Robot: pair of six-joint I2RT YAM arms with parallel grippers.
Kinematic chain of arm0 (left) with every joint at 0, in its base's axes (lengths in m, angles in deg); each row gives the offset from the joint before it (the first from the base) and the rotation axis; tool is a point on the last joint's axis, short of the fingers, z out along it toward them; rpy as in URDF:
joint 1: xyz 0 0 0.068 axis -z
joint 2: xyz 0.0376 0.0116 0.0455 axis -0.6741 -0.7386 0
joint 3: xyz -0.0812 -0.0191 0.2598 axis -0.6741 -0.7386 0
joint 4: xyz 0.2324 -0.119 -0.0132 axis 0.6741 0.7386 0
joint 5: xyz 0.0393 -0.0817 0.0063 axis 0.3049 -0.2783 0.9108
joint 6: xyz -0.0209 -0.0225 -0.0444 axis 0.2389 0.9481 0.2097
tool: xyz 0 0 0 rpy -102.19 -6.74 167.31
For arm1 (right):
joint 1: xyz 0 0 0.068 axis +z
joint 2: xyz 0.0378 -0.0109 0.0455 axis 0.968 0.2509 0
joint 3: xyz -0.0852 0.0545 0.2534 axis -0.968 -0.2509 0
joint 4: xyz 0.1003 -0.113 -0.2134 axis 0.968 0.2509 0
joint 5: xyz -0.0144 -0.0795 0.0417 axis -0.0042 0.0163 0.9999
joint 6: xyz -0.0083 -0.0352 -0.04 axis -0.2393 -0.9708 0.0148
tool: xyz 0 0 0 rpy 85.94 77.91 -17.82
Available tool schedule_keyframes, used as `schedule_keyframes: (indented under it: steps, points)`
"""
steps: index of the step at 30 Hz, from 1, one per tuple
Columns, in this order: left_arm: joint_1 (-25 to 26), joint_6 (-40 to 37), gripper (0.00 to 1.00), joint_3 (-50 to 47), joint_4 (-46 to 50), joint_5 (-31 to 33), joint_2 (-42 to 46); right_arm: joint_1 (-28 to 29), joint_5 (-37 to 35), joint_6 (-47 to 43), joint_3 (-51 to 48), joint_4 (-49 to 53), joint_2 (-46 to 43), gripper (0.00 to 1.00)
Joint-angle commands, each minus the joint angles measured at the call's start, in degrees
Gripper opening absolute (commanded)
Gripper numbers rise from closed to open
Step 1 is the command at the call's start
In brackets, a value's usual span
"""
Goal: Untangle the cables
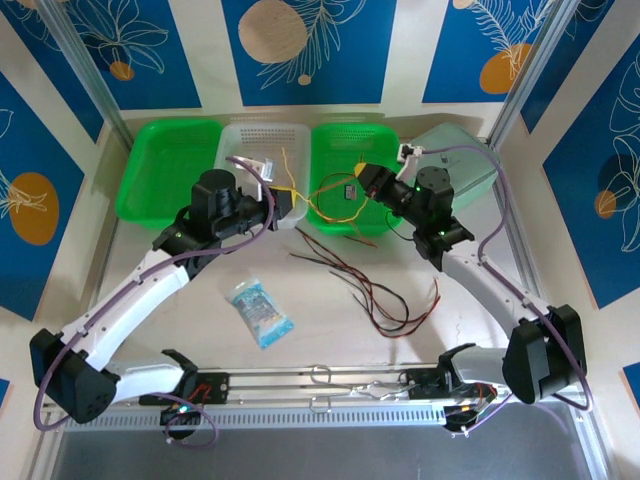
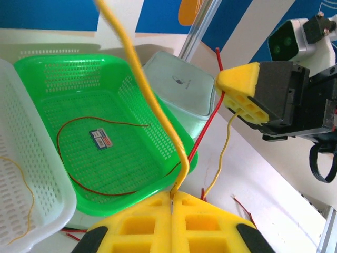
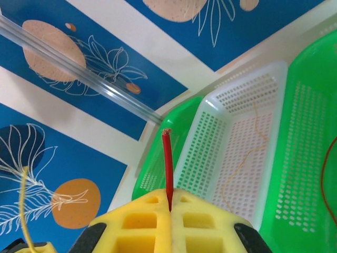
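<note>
Pinching a yellow cable (image 2: 142, 79), left gripper (image 2: 172, 197) is closed tight. Likewise right gripper (image 3: 169, 203), closed on a red cable (image 3: 167, 163), stub poking up above its jaws. More loose cables (image 1: 372, 292) on table (image 1: 330, 335).

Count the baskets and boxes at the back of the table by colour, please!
Green baskets: 2
White basket: 1
Pale box: 1
Total: 4
</note>
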Motion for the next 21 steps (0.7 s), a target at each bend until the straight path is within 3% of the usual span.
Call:
schedule_keyframes:
  steps: [1, 6, 10, 14, 21]
  points:
    - [-1.76, -0.25, 0.0, -1.15, -1.53, 2.27, 2.76, -2.21, -4.48, -3.24, -0.88, 2.79, -2.42, 0.0]
    - [-2.79, 1.75, 0.0, -4.41, -4.04, 5.52, 4.37, -3.87, -4.15, -4.03, -1.14, 3.63, -4.65, 0.0]
    - [-3.07, 1.76, 0.0, -3.89, -6.28, -4.67, 1.58, -3.12, 1.18, -6.33, 3.01, 6.99, -3.49, 0.0]
    - [-2.26, 3.27, 0.32, -1.81, -7.83, -11.84, -2.89, -1.3, 0.81, -8.67, 5.13, 8.15, -3.13, 0.0]
    - [-0.34, 15.18, 0.59, -3.3, -26.02, -15.58, -8.11, 0.46, 1.28, -8.12, 5.41, 7.45, -1.91, 0.0]
